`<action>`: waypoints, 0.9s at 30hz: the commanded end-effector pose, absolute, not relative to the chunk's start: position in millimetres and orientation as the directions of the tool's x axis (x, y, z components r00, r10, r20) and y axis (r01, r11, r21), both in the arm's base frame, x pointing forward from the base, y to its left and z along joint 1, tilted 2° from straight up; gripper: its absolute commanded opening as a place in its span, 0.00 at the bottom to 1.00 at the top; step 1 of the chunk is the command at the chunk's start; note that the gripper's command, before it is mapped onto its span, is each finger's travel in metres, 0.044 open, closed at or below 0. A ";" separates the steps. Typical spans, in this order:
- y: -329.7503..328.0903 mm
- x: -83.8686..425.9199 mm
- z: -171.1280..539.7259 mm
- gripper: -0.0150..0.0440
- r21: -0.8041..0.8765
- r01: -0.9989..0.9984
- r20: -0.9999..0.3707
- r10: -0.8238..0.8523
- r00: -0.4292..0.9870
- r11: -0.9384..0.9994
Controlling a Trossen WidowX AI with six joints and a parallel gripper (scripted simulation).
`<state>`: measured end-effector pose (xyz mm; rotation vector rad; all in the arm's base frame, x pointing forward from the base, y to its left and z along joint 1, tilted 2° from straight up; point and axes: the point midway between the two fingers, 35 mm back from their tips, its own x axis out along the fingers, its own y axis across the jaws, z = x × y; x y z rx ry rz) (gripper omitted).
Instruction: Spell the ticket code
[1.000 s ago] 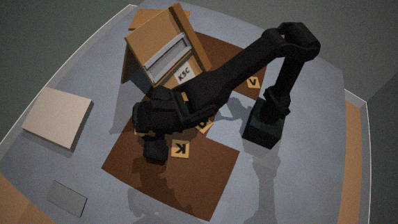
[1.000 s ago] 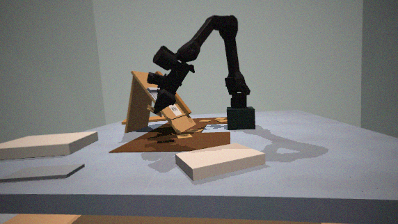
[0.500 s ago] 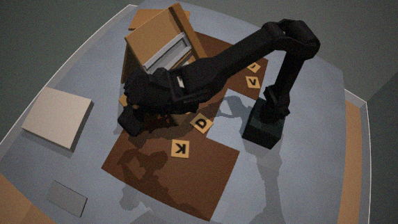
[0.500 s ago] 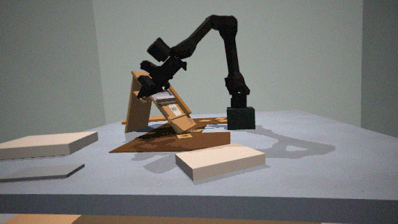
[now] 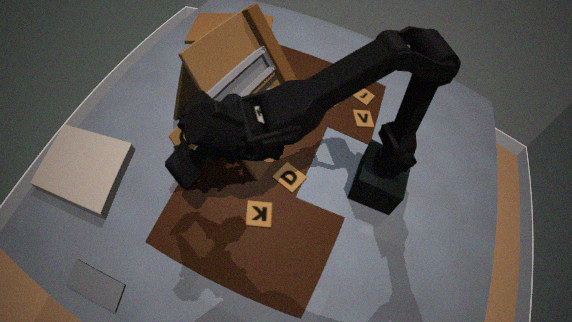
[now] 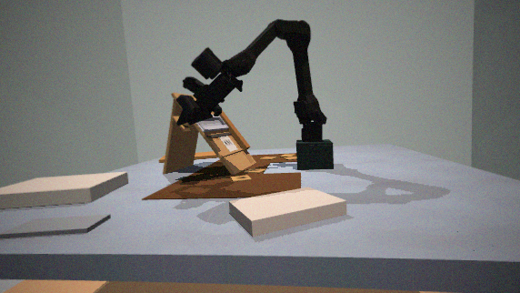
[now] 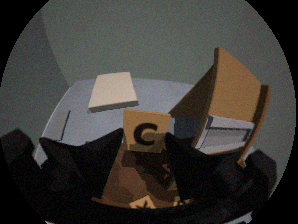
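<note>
Fingers of the gripper [image 6: 187, 119] [image 7: 145, 136] are closed on the C tile [image 7: 145, 132], which is up beside the sloping board [image 5: 215, 55] [image 6: 181, 146] [image 7: 235, 95], near the rail [image 5: 240, 70] [image 6: 213, 124] [image 7: 226, 134]. On the brown mat [image 5: 250, 265] [image 6: 273, 186] [image 7: 120, 182], the K tile [image 5: 259, 214] and D tile [image 5: 289, 177] lie between the board and the mat's corner edges, apart from each other. A V tile [image 5: 363, 118] lies near the mat's far corner, on the arm's base side. A pale block [image 5: 82, 169] [image 6: 64, 187] [image 7: 114, 91] sits near one edge of the counter [image 5: 450, 210] [image 6: 400, 227] [image 7: 82, 117].
</note>
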<state>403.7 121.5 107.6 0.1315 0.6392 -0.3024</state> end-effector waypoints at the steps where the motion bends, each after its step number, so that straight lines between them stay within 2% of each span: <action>1: 119.9 402.9 107.0 0.25 0.031 0.323 -0.603 -0.240 0.761 0.946; 27: 107.5 397.8 104.9 0.25 0.030 0.323 -0.603 -0.240 0.760 0.946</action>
